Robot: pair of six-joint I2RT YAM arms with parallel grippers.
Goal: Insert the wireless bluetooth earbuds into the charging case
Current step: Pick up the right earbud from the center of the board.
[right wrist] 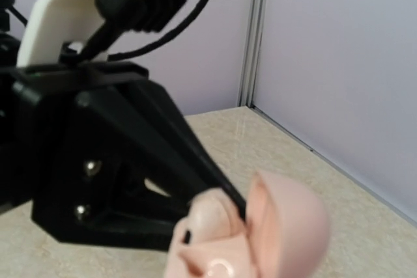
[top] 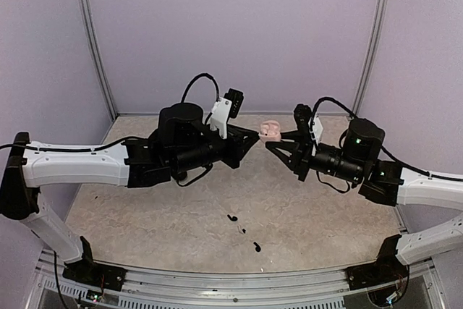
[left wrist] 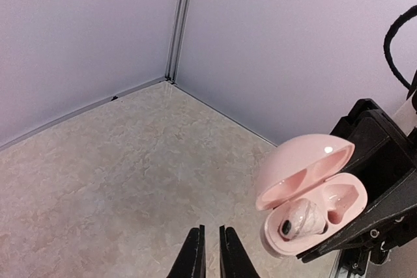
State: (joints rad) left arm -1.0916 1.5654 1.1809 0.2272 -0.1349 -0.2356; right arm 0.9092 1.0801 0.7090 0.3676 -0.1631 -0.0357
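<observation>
The beige table [top: 145, 215] fills the floor between lilac walls [top: 239, 34]. Both arms reach in from the near corners and meet above the middle, toward the far edge. The left arm [top: 79, 164] comes in from the near-left corner. The left gripper [left wrist: 210, 229] has its fingers drawn almost together, with only a thin slit between them and nothing seen in it. Its tip is just beside the case; whether it touches cannot be told. The right arm [top: 427, 187] comes in from the near-right corner. The right gripper [top: 273, 137] is clamped on the base of the case [left wrist: 306, 193], holding it up off the table. The case is pale pink and rounded, and its hinged lid stands open and tilted back. One pale bud [left wrist: 301, 219] with a dark tip sits in one of its two wells. Three small black bits [top: 231, 218] lie on the table near the middle of the near edge, well apart from the case and too small to identify.
</observation>
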